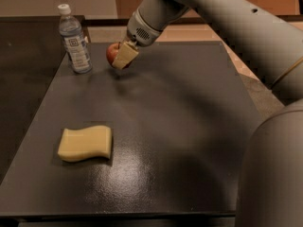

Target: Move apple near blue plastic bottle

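Observation:
The red apple (112,52) is held in my gripper (120,57), which is shut on it with a tan finger pad (125,56) across its front. The apple hangs just above the dark table, near the back left. The blue plastic bottle (75,39), clear with a white cap and pale label, stands upright a short way to the left of the apple. The arm reaches in from the upper right.
A yellow wavy sponge (85,143) lies on the dark tabletop (180,126) at the front left. The table's left edge borders a darker surface (23,70). My large grey arm body (277,164) fills the right side.

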Available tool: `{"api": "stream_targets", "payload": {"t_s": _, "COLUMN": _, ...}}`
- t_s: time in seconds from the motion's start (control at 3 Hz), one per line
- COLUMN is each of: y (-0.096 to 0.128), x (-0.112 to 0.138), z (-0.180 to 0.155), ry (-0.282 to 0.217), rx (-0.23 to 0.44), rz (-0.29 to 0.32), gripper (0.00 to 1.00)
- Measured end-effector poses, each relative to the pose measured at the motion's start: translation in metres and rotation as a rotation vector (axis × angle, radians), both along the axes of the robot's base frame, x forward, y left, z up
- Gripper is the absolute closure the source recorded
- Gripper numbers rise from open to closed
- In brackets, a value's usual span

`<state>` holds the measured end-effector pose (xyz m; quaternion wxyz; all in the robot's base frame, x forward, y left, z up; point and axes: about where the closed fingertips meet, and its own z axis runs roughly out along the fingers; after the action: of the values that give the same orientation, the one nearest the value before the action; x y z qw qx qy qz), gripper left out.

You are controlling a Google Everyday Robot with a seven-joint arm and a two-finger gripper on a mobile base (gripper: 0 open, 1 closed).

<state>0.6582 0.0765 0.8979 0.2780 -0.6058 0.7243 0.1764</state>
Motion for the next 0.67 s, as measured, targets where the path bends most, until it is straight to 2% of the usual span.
{"api": "stream_targets", "payload": {"t_s": 0.33, "y": 0.021, "x": -0.005, "z": -0.004, "ry": 0.007, "rx": 0.013, "rz": 0.003, "gripper": 1.0}}
{"api": "stream_targets", "payload": {"t_s": 0.67, "y": 0.035, "x": -0.007, "z": -0.009, "ry": -0.01, "rx": 0.018, "rz": 0.002, "gripper": 1.0}}
